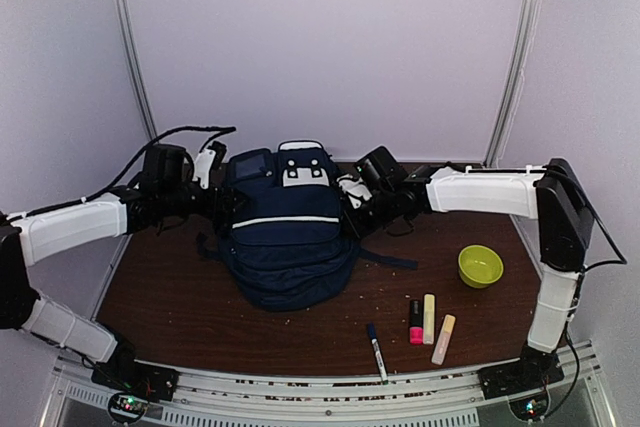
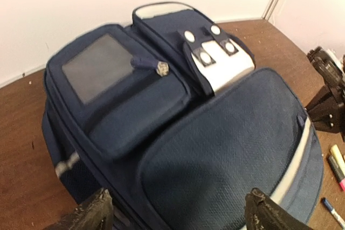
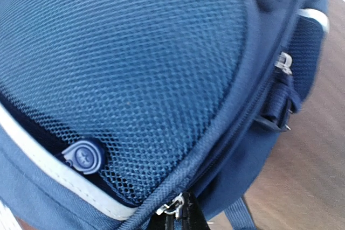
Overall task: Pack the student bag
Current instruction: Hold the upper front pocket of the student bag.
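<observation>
The navy student bag [image 1: 285,237] lies on the brown table with its white patch toward the back wall. My left gripper [image 1: 220,187] is at the bag's upper left side. In the left wrist view it is open wide, its fingertips [image 2: 89,214] straddling the front pocket of the bag [image 2: 215,149] without holding anything. My right gripper [image 1: 352,195] is against the bag's upper right side. In the right wrist view it [image 3: 178,220] is shut on a metal zipper pull [image 3: 173,207] at the seam beside the mesh front pocket [image 3: 135,79].
A green bowl [image 1: 480,265] stands right of the bag. A blue-capped marker [image 1: 377,349], a pink highlighter [image 1: 415,321], a yellow highlighter [image 1: 429,318] and a peach highlighter [image 1: 443,339] lie near the front right edge. A bag strap [image 1: 390,259] trails right.
</observation>
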Motion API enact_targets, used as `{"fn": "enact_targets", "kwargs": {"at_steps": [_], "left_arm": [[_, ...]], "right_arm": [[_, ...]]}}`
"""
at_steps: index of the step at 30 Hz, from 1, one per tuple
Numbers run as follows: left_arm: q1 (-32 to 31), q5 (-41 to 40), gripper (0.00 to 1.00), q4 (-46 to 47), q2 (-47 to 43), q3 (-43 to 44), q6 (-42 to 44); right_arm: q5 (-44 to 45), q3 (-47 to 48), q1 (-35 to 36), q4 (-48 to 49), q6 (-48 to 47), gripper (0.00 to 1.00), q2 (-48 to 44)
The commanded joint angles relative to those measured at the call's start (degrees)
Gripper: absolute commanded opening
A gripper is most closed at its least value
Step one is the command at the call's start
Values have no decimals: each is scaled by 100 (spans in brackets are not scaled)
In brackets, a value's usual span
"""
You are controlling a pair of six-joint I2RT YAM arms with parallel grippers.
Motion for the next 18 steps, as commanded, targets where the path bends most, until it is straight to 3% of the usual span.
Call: {"fn": "enact_targets", "kwargs": {"at_steps": [1,3,7,10,14,18], "left_arm": [[378,167,85,130,1011,870,-156],[420,369,79,99,1483,1068,-166],[361,1284,69,1597,1715,292,-580],[10,1406,67,2433,1728,-228,-560],[-584,1685,66,2782,1813,-539,-245],[-1131,1966,64,3802,1379,-1371,27]], "right_arm": [[915,575,-250,-21,-189,0,-172],[1079,827,-262,-109,-266,0,-151],[1330,1425,-292,-276,-582,0,-150],[1327,1874,-290,-316,-865,0,-140],[1113,2425,-269,-334,-1170,0,-74],[975,2525,-170,-135,-1593,0,-186]]}}
